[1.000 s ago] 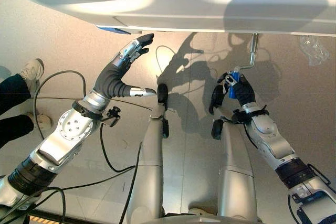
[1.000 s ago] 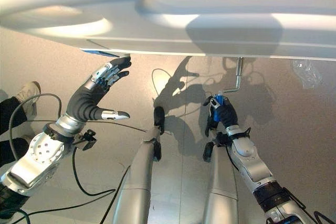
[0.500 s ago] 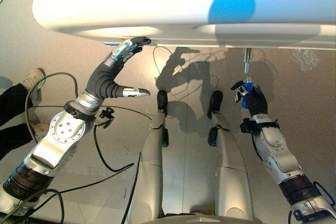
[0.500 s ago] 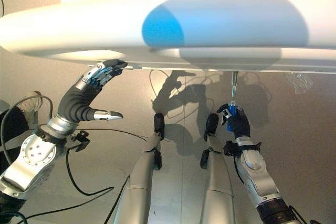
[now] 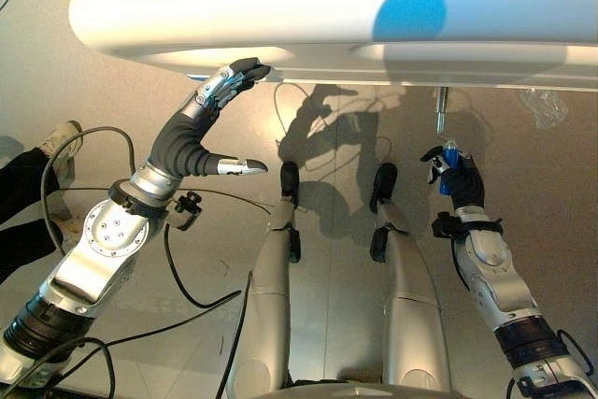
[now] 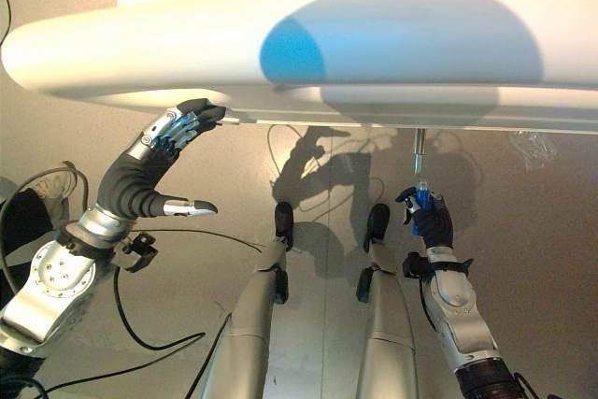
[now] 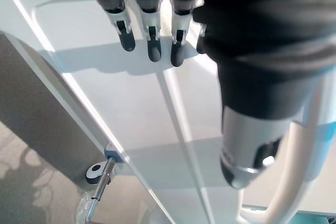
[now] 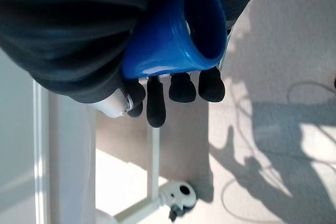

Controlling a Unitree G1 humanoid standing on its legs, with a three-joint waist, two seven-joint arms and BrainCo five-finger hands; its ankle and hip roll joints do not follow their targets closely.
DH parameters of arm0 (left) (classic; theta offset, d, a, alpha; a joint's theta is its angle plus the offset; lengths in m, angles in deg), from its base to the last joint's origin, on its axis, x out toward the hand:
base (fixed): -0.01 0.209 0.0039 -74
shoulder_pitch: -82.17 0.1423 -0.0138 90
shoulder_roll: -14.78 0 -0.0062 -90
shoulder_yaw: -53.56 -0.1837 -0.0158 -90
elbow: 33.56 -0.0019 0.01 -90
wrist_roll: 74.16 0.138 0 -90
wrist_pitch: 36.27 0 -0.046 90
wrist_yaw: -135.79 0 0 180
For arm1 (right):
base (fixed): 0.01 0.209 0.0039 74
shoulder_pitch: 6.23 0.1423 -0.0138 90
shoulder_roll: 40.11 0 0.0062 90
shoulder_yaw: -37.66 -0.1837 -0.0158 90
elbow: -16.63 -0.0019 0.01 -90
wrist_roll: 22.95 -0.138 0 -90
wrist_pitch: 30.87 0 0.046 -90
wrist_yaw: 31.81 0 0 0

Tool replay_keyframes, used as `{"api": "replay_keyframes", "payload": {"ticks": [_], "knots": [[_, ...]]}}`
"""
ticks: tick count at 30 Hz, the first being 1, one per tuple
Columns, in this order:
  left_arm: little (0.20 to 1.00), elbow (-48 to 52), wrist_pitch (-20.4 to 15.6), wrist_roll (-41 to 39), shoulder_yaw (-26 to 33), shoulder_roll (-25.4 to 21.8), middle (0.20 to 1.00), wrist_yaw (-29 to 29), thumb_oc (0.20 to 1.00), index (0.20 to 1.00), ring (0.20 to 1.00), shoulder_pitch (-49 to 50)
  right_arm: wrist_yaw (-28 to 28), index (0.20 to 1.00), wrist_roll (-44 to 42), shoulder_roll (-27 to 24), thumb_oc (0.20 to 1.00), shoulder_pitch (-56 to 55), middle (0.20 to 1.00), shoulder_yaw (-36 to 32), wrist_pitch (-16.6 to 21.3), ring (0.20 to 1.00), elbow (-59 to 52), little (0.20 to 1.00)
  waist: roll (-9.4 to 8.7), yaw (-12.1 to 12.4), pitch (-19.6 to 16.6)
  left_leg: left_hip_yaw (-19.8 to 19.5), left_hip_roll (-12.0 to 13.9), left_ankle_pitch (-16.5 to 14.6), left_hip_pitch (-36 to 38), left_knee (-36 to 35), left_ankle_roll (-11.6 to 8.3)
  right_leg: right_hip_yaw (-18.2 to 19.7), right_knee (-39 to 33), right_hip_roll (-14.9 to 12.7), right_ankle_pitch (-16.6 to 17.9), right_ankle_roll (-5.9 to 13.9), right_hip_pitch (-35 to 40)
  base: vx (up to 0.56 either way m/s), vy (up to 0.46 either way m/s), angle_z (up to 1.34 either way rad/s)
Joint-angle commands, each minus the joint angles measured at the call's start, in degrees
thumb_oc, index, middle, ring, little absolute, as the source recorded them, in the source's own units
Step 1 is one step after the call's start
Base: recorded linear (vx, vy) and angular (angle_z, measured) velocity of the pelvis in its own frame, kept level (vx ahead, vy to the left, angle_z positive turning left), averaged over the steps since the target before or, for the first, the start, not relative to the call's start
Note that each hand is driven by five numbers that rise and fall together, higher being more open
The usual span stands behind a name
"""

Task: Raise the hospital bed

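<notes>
Bed (image 5: 308, 16) spans the top of both eye views, its white footboard edge overhanging the floor (image 5: 121, 91)

Right hand (image 5: 455, 178) curled round the blue crank handle (image 5: 448, 155), below the metal shaft (image 5: 440, 111) that drops from the bed's underside. Right wrist view confirms: fingers (image 8: 184, 88) wrapped over the blue grip (image 8: 181, 35). Grip suits turning the crank, judged the means of raising the bed

Left hand (image 5: 201, 123) reaches up with straight, slightly spread fingers, tips at the footboard's lower rim (image 6: 220, 119); thumb sticks out sideways, holding nothing. Likely bracing against the bed while the other hand cranks; actual contact cannot be confirmed

A person's shoe (image 5: 64, 137) and dark trouser leg at the far left, well apart from the work

Versus a second ago: crank arm then angled out sideways with the handle further left; now the handle sits almost under the shaft, so the crank has turned. Whole view has shifted too, so the camera moved. Left hand much the same
</notes>
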Motion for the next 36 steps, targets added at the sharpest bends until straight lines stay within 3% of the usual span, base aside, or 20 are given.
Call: {"api": "replay_keyframes", "payload": {"ticks": [1,10,17,19,24,26,29,31,36], "knots": [[1.0,6.16,-2.93,0.37,2.5,1.83,1.0,-0.6,1.0,1.0,1.0,0.6,-13.5,0.2,4.99,-6.05,0.2,1.85,0.2,-17.23,16.62,0.2,-7.53,0.2,-0.63,-3.19,-1.42,0.63,-0.8,3.65,2.97,-5.7,-2.33,-0.27,-1.99,0.64,-0.77,3.8,3.39,0.0,0.0,0.0],[1.0,5.58,-2.7,-0.35,0.27,0.3,1.0,-0.93,1.0,1.0,1.0,-1.14,-18.76,0.2,6.46,-10.34,0.2,4.35,0.2,-16.56,13.8,0.2,9.89,0.2,-0.67,-2.82,-1.42,0.69,-0.88,3.72,4.3,-6.43,-2.13,-0.36,-2.6,0.62,-0.35,3.92,4.67,0.0,-0.001,0.0],[1.0,5.12,-2.76,-2.22,-3.36,-2.35,1.0,-0.58,1.0,1.0,1.0,-3.49,-18.28,0.2,2.84,-16.09,0.2,9.79,0.2,-11.89,10.92,0.2,29.1,0.2,-0.57,-1.97,-1.42,0.39,-0.73,4.2,5.54,-7.43,-2.26,-0.71,-3.18,0.65,-0.15,3.95,5.94,0.0,0.0,0.0],[1.0,4.92,-2.51,-3.11,-5.95,-3.85,1.0,-0.5,1.0,1.0,1.0,-4.75,-16.52,0.2,1.03,-19.79,0.2,13.92,0.2,-7.85,8.69,0.2,40.9,0.2,-0.26,-1.37,-1.42,-0.14,-0.56,4.19,6.57,-8.19,-2.21,-1.04,-2.79,0.51,-0.72,3.96,6.56,0.0,0.0,0.0],[1.0,4.94,-2.52,-4.68,-9.19,-5.07,1.0,-0.13,1.0,1.0,1.0,-7.19,-12.16,0.2,-0.3,-23.26,0.2,19.81,0.2,-1.48,5.04,0.2,53.98,0.2,0.27,-0.5,-1.42,-0.6,-0.66,4.46,6.78,-8.45,-2.06,-1.3,-1.68,0.59,-1.15,3.89,6.22,0.0,-0.014,0.04],[1.0,5.3,-2.38,-5.55,-10.48,-5.24,1.0,0.22,1.0,1.0,1.0,-8.83,-8.49,0.2,-0.25,-24.65,0.2,22.95,0.2,2.96,1.73,0.2,60.71,0.2,0.44,0.11,-1.42,-0.93,-0.77,4.22,6.08,-7.48,-1.98,-1.23,0.04,0.71,-1.9,3.76,5.23,-0.01,-0.035,0.04],[1.0,5.43,-2.22,-5.57,-10.6,-5.28,1.0,0.18,1.0,1.0,1.0,-9.01,-7.52,0.2,-0.12,-24.9,0.2,24.02,0.2,4.38,0.96,0.2,62.16,0.2,0.47,0.11,-1.42,-0.87,-0.76,3.95,5.41,-6.71,-2.01,-1.35,0.95,0.62,-2.34,3.61,4.47,0.0,-0.01,0.0],[1.0,5.68,-1.82,-5.85,-10.9,-4.91,1.0,-0.17,1.0,1.0,1.0,-8.91,-6.36,0.2,1.86,-24.8,0.2,27.44,0.2,7.66,-2.05,0.2,67.31,0.2,0.92,0.7,-1.42,-1.0,-1.01,3.53,3.12,-4.72,-2.12,-1.26,2.93,0.57,-3.16,3.3,2.38,0.0,-0.065,0.0],[1.0,6.24,-1.69,-7.87,-11.24,-3.44,1.0,-0.12,1.0,1.0,1.0,-10.3,-4.14,0.2,4.89,-23.22,0.2,32.86,0.2,12.68,-5.11,0.2,72.6,0.2,1.71,1.82,-1.42,-1.23,-1.11,3.29,0.71,-2.99,-2.02,-1.08,4.97,0.55,-4.0,2.99,0.02,0.0,-0.026,0.05]]}}
